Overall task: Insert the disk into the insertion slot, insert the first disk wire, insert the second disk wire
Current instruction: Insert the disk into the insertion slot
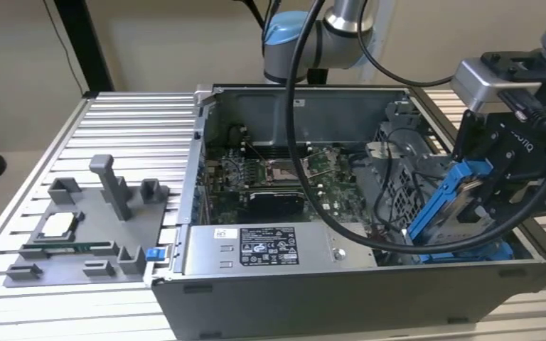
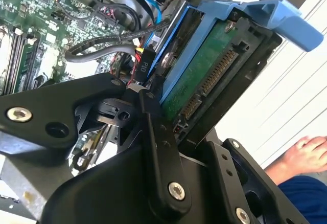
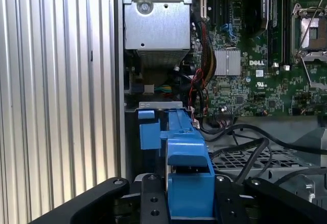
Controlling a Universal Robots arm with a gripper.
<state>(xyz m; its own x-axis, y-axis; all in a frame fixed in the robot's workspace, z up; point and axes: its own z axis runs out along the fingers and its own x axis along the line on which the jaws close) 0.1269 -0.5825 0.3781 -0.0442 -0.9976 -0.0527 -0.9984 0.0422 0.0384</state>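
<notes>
- I count one disk [image 1: 451, 209], one gripper [image 1: 483, 204], one insertion slot [image 1: 398, 195] and one open computer case [image 1: 349, 298].
- The gripper is closed onto the disk. In the second wrist view a black finger [image 2: 158, 142] presses along its edge.
- The disk sits in a bright blue carrier, with green circuit board and a connector row showing on one face.
- It stands steeply tilted at the case's corner on the exterior view's right, just beside the perforated slot, not lying in it.
- One person's hand [image 2: 306, 150] is past the edge of the ribbed table [image 2: 286, 96].
</notes>
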